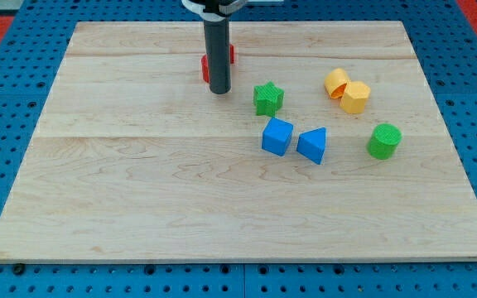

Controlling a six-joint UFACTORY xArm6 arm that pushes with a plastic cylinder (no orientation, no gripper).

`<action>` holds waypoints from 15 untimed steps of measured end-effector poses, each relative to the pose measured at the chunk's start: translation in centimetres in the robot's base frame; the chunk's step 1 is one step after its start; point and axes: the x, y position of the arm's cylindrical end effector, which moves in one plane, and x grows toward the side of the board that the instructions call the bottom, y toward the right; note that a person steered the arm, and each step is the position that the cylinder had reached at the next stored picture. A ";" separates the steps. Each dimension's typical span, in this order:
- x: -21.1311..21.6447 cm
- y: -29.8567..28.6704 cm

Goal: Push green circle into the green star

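Pale wooden desk point(139, 207), blocks all on far right half: green star block point(267, 98) w/ blue cube point(277, 136) & blue triangular block point(313, 146) just nearer; two yellow blocks point(346, 91) touching, far right; green cylinder block point(383, 141) right; two red blocks point(205, 66) far, partly hidden.

Two red blocks at upper centre sit mostly hidden behind the rod point(218, 54), shapes unreadable; rod's top is cut by the frame's edge.
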 end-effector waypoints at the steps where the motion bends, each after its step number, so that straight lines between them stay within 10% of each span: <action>1: -1.9 -0.4; 5: -2.3 8.7; 8: 5.2 13.6; 12: 9.8 33.4; 15: 10.4 23.1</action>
